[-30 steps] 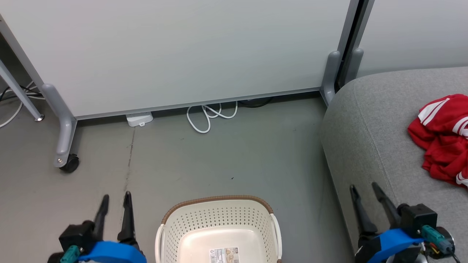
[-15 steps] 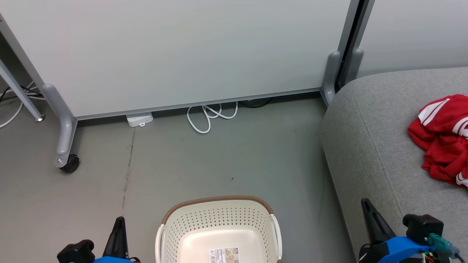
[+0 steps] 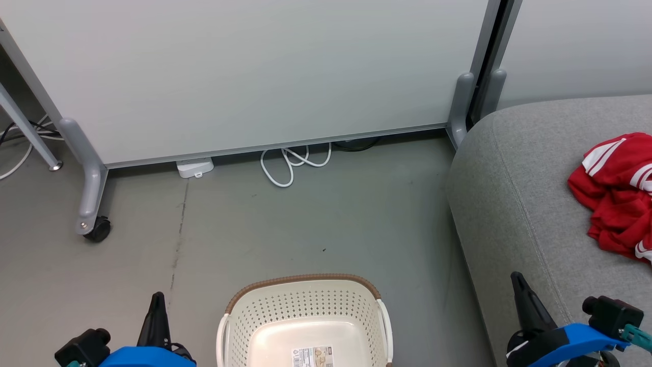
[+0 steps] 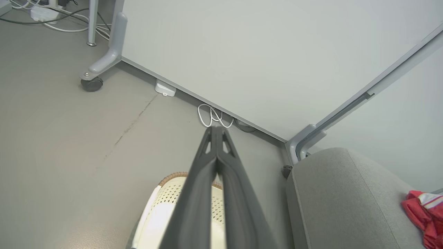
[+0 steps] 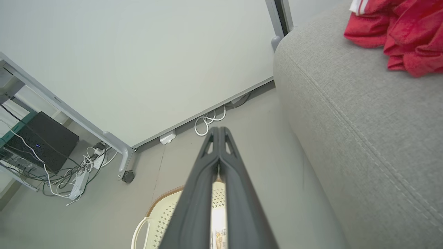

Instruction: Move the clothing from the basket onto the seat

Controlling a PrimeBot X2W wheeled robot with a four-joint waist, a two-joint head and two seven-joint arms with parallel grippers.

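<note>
The red clothing (image 3: 616,191) with white stripes lies crumpled on the grey seat (image 3: 514,204) at the right; it also shows as clothing (image 5: 398,31) and clothing (image 4: 424,216) in the wrist views. The cream basket (image 3: 305,326) with a brown rim stands on the floor at bottom centre, and the visible part of its inside holds only a label. My left gripper (image 3: 157,300) is shut at the lower left, left of the basket, holding nothing. My right gripper (image 3: 518,279) is shut at the lower right over the seat's front edge, holding nothing.
A white partition panel (image 3: 244,71) on grey wheeled feet (image 3: 94,227) closes off the back. A looped white cable (image 3: 293,163) and a small white box (image 3: 193,166) lie at its base. Grey floor (image 3: 305,224) stretches between the panel, basket and seat.
Both grippers have shut and drawn back toward the bottom of the head view. Basket and clothing have stayed where they were.
</note>
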